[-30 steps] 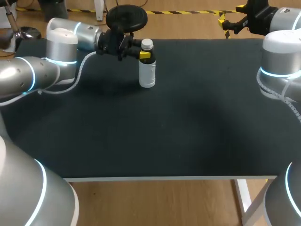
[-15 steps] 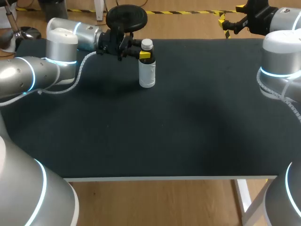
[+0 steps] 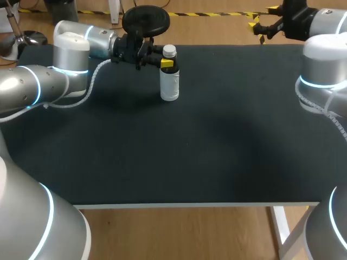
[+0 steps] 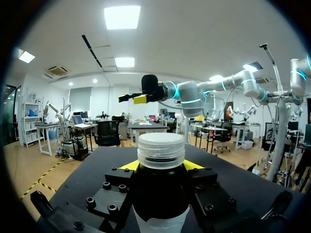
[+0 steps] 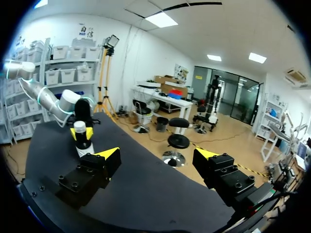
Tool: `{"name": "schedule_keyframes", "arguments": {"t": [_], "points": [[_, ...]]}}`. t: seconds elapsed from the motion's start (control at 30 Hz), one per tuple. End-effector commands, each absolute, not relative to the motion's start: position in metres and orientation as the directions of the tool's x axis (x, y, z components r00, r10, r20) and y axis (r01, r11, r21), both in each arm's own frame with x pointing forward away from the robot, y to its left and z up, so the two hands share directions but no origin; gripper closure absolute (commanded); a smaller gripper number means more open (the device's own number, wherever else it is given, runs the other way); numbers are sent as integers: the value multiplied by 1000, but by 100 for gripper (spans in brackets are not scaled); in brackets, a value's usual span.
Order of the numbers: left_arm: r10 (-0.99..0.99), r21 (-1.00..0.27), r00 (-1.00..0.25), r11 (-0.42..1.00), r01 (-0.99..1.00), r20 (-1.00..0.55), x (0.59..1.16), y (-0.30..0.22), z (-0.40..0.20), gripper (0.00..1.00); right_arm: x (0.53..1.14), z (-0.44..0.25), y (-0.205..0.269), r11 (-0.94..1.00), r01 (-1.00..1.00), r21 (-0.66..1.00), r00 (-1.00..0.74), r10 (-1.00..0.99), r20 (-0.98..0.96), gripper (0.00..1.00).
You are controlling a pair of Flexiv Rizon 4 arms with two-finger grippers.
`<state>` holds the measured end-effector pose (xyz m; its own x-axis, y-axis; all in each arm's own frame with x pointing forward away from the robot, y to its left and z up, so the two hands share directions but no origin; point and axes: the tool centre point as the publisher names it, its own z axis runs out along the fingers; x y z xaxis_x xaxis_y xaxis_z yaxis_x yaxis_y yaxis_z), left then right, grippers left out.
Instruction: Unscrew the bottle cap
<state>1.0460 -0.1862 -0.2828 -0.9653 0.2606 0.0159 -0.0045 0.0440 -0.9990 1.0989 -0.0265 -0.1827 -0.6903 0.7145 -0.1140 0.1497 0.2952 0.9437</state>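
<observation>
While bottle (image 3: 169, 86) is gripped upright by L gripper (image 3: 168, 63) just under cap (image 3: 169, 51), nr tabletop (image 3: 217, 135) far edge, cap axis is presented vertical. R gripper (image 5: 158, 154), fingers spread & empty, is starting to move off far-right corner, well apart; approach from above is judged needed.

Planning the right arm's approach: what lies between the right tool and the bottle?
Nothing: the head view shows only bare black table between right tool and bottle.

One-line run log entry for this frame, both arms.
left tool: shut on bottle just below cap | bottle: upright on table | cap: on | right tool: open, near far right corner, holding nothing
</observation>
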Motion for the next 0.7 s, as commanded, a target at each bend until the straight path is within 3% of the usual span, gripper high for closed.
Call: {"name": "schedule_keyframes", "arguments": {"t": [0.03, 0.7], "points": [[269, -999, -963, 43, -6, 17, 1050, -187, -284, 100, 1097, -182, -27, 239, 124, 963, -773, 632, -57, 0], [269, -999, -963, 43, -6, 17, 1050, -187, -284, 100, 1060, -200, 67, 185, 132, 974, -922, 383, 52, 0]]}}
